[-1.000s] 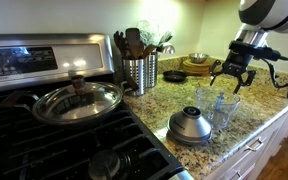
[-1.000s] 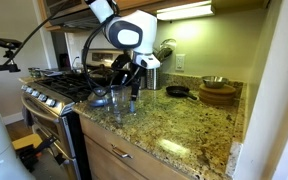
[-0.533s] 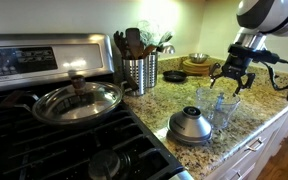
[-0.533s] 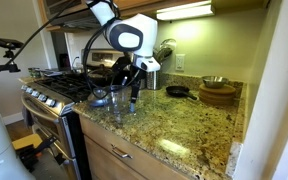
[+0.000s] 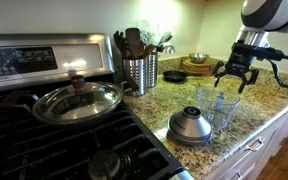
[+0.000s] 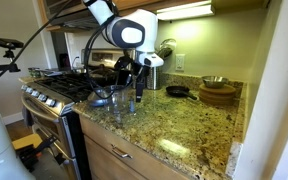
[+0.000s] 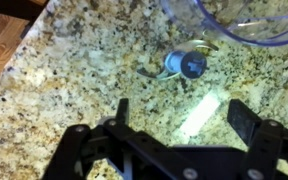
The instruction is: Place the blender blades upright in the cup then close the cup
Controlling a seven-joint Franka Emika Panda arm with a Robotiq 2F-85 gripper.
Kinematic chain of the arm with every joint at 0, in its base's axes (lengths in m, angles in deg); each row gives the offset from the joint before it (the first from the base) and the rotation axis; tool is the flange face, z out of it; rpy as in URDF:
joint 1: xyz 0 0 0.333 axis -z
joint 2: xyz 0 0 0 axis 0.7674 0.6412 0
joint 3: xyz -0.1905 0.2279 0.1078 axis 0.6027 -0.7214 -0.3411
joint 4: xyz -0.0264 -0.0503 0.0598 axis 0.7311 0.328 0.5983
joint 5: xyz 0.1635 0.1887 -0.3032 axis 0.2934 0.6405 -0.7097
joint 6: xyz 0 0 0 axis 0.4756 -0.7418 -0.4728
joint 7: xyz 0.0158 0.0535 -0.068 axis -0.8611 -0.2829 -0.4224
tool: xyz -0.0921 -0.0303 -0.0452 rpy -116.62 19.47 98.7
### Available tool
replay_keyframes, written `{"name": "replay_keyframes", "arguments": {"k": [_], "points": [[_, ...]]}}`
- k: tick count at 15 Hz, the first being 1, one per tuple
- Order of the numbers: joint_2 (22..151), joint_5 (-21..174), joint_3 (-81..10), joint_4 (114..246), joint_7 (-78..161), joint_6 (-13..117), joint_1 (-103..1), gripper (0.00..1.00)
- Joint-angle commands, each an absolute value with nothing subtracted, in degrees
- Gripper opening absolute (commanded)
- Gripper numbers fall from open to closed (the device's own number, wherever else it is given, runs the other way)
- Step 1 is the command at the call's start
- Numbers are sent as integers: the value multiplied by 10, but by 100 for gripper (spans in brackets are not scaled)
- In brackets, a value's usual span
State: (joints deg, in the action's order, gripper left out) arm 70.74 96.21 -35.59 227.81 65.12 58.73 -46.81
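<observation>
The blender blades (image 7: 184,65), a small grey piece with a blue hub, stand upright on the speckled granite counter. Beside them stands the clear cup (image 7: 246,28), with only its rim showing at the top of the wrist view. In both exterior views the cup (image 5: 216,106) (image 6: 119,100) stands upright beside the silver dome lid (image 5: 189,126). My gripper (image 7: 184,115) hovers above the counter just short of the blades, open, with nothing between its fingers (image 7: 122,110). It hangs over bare counter beside the cup.
A perforated steel utensil holder (image 5: 139,72) stands behind the cup. A pan with a lid (image 5: 77,100) sits on the gas stove. A small black skillet (image 6: 177,92) and stacked round wooden boards with a steel bowl on top lie further along the counter. The counter edge (image 5: 254,135) is close.
The arm has shifted slightly sideways above the counter. The jaws stayed open and nothing on the counter moved.
</observation>
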Motion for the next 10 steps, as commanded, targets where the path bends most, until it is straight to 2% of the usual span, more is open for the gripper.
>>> {"name": "replay_keyframes", "arguments": {"k": [1, 4, 5, 6, 7, 8, 9, 10], "points": [[670, 913, -349, 2290, 663, 575, -460, 100], [670, 911, -349, 2283, 634, 570, -456, 100], [674, 916, -348, 2278, 625, 565, -455, 94], [677, 918, -348, 2275, 620, 563, -455, 80], [678, 918, -348, 2274, 623, 561, -454, 72], [679, 916, -348, 2275, 632, 560, -455, 68], [678, 920, -350, 2277, 642, 562, -456, 55], [676, 919, -352, 2280, 650, 565, -458, 46]]}}
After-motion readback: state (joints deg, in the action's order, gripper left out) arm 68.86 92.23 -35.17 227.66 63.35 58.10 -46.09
